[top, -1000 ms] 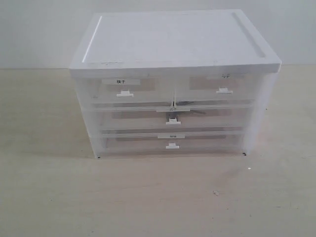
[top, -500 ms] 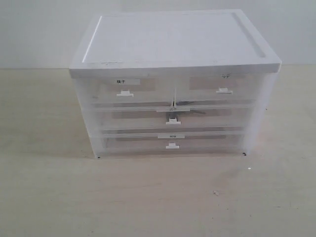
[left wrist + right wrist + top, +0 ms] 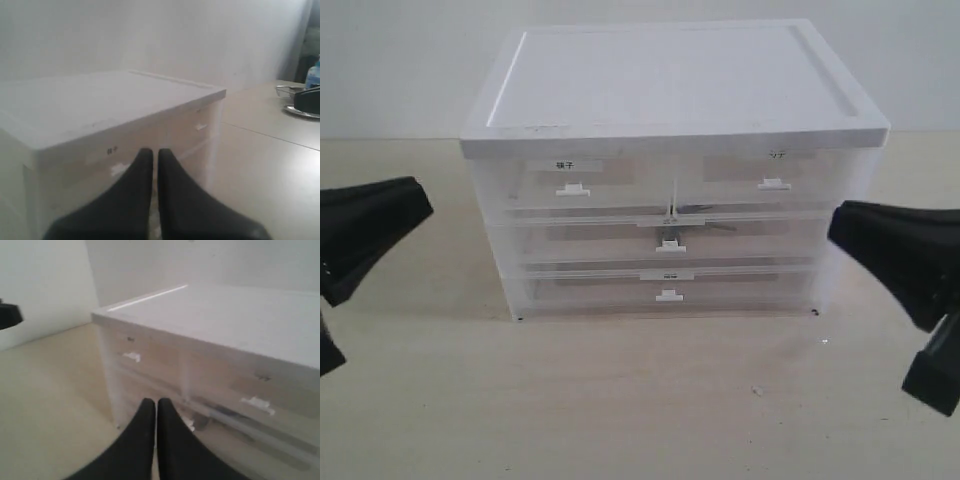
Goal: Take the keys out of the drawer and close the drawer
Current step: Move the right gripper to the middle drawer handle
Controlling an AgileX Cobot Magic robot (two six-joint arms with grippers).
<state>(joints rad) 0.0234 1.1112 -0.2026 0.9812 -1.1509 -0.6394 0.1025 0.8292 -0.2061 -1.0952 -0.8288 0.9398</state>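
Left claw [image 3: 152, 152] and right claw [image 3: 152, 402] sit pinched shut either side of the cabinet [image 3: 670, 80], nothing grabbed yet. The drawer [image 3: 590, 243], cabinet's middle tier, is closed, so keys [image 3: 710, 227] are just a dark smudge inside.

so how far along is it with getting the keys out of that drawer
Done: nothing yet. The middle drawer is shut, and a dark shape showing through its front is probably the keys. In hand: the left gripper and right gripper hang either side of the cabinet, both shut and empty, touching nothing. Left: open the drawer, lift the keys out, close it.
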